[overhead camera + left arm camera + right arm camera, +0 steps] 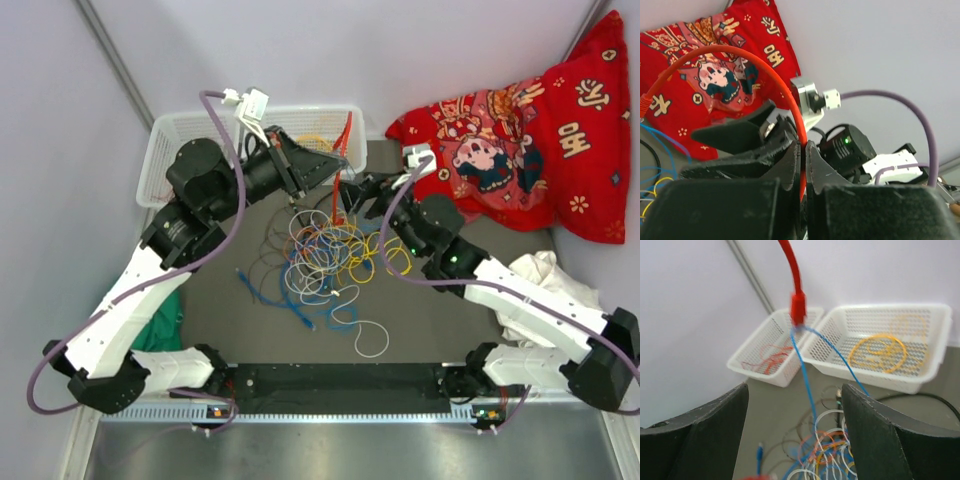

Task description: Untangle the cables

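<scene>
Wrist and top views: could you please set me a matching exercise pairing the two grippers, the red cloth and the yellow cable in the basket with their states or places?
Things:
1. left gripper
2. right gripper
3. yellow cable
4. red cloth

States or places:
A. open, holding nothing
B. coiled in a white basket
C. shut on the red cable
D. heaped at the far right

Pairs: 1-C, 2-A, 3-B, 4-D.
</scene>
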Controlling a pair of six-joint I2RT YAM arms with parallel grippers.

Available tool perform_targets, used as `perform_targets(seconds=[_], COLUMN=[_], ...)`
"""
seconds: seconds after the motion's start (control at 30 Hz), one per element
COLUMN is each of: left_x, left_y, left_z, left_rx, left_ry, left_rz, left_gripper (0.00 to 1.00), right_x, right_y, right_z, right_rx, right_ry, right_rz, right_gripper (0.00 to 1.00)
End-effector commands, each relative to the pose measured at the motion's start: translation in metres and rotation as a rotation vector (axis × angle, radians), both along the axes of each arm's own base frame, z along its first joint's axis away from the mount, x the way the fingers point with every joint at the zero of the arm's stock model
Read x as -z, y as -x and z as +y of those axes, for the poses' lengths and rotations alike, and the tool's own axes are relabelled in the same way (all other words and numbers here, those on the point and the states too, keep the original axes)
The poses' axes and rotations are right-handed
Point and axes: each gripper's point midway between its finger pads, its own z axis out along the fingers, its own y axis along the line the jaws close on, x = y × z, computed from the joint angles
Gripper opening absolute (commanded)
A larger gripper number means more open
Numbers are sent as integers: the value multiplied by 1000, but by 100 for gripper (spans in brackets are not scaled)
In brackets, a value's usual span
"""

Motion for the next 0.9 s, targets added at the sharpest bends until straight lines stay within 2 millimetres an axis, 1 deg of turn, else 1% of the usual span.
perform_targets(seconds=[0.0,0.03,0.1,0.13,0.17,0.2,0.23,0.27,0.3,0.33,0.37,0.4,0.43,0.47,0.5,0.53,0.57,0.6,0.63,0.67,0.7,0.73,0.77,0.8,0.83,0.87], left_x=[-21,-20,-22,-23,-23,-22,-22,-23,-23,-22,-22,-21,-14,-12,-10,3,5,12,16,17,21,20,16,13,12,9], left_y=[26,27,32,34,36,36,38,39,39,39,38,30,26,20,6,-3,-8,-16,-26,-31,-35,-39,-42,-44,-49,-52], left_z=[12,13,13,13,14,14,14,15,17,18,22,27,31,39,50,56,61,67,76,79,79,80,79,78,76,75], left_rx=[47,48,70,77,83,86,87,86,79,70,51,-3,-40,-96,-199,-255,-296,-349,-424,-448,-467,-483,-487,-491,-496,-501], left_ry=[58,60,69,71,71,67,66,65,63,56,47,46,21,5,-2,-43,-61,-79,-89,-91,-96,-92,-75,-68,-70,-72], left_rz=[-50,-49,-50,-52,-56,-54,-57,-64,-66,-64,-73,-71,-49,-51,-35,-3,-8,5,16,13,14,8,-9,-17,-20,-31], left_gripper=[0,0,0,0,0,0,0,0,0,0,0,0,0,0,0,0,0,0,0,0,0,0,0,0,0,0], right_x=[-49,-37,-31,-28,-16,-14,-7,-1,5,6,0,6,6,16,12,16,20,38,48,58,83,98,125,140,150,174], right_y=[0,-7,-14,-16,-23,-25,-28,-31,-32,-32,-27,-24,-22,-17,-8,-4,2,10,14,16,24,26,31,38,42,50], right_z=[23,31,37,40,45,47,49,51,49,46,41,36,30,25,13,6,-2,-13,-23,-30,-42,-48,-55,-57,-60,-65], right_rx=[-101,-103,-101,-106,-104,-106,-105,-103,-98,-89,-89,-83,-74,-68,-59,-46,-36,-22,3,25,47,69,81,74,73,79], right_ry=[-105,-84,-78,-74,-58,-62,-50,-41,-39,-41,-51,-36,-32,0,-2,12,25,59,79,98,138,154,188,191,191,195], right_rz=[-89,-61,-45,-39,-14,0,23,39,51,54,44,52,55,89,91,108,126,178,203,226,284,314,364,413,437,495], right_gripper=[73,73,71,67,53,41,18,7,0,0,0,0,0,0,0,0,0,0,0,0,0,0,0,0,0,0])
